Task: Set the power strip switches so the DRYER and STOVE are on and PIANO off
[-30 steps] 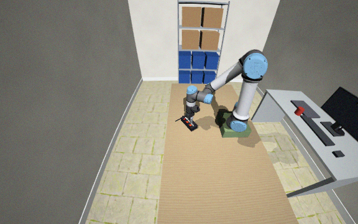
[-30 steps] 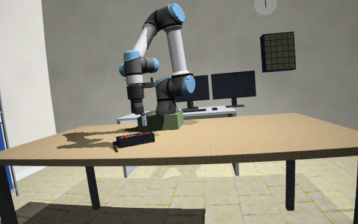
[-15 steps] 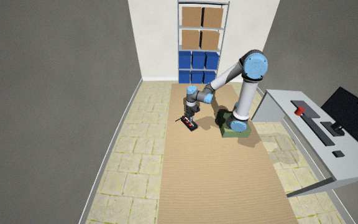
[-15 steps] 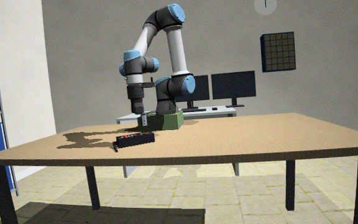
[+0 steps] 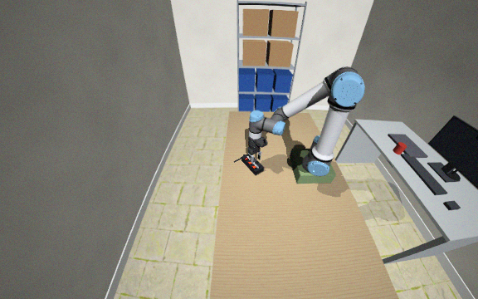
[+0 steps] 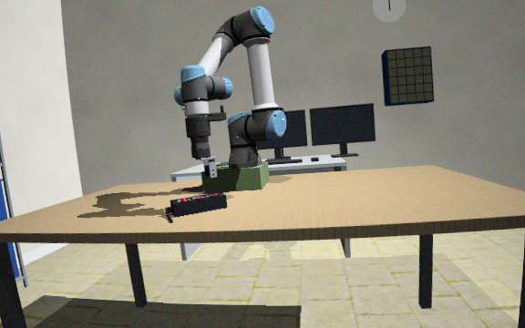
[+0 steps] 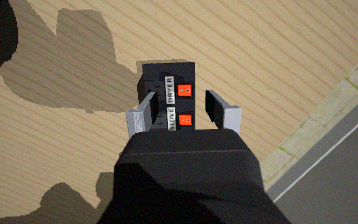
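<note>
The black power strip (image 5: 252,164) (image 6: 198,204) (image 7: 167,74) lies flat on the wooden table (image 5: 285,232) (image 6: 358,196), switches facing up. In the wrist view I read two labels, DRYER and STOVE, each beside a red rocker switch: the DRYER switch (image 7: 184,90) and the STOVE switch (image 7: 184,120). The PIANO switch is hidden under the gripper body. My gripper (image 5: 256,157) (image 6: 210,171) (image 7: 181,100) is open and empty. It hangs a little above the strip, one finger on each side of the STOVE switch, touching nothing.
The arm's green base block (image 5: 307,178) (image 6: 250,178) stands on the table just behind the strip. The table's edge (image 7: 300,131) runs close in front of the strip. A shelf with boxes (image 5: 269,54) and a desk with monitors (image 5: 430,187) (image 6: 342,123) stand off the table.
</note>
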`<state>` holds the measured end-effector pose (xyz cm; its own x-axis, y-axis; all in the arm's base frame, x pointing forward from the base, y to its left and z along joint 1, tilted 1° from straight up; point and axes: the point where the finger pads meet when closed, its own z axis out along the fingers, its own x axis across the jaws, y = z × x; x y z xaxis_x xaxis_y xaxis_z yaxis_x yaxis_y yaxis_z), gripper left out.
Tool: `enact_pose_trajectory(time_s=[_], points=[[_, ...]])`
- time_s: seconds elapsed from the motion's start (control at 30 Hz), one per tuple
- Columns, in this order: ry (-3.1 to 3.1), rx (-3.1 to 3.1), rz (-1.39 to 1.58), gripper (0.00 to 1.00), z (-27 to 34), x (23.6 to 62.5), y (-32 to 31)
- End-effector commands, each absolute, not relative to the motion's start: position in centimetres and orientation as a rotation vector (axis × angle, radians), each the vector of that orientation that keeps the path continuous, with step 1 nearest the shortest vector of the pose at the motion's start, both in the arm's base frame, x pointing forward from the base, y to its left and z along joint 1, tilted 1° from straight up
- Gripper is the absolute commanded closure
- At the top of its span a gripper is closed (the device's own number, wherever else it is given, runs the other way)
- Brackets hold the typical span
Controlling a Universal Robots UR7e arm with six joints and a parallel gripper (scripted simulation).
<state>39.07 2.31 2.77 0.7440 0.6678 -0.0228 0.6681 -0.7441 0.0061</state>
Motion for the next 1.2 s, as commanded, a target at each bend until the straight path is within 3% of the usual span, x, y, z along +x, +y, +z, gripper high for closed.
enact_pose_trajectory(time_s=[0.0,0.27,1.17], points=[[1.118,2.920,-0.027,0.00,5.9,39.2,2.3],[1.118,2.920,-0.027,0.00,9.8,39.2,2.4],[1.118,2.920,-0.027,0.00,10.4,39.2,2.4]])
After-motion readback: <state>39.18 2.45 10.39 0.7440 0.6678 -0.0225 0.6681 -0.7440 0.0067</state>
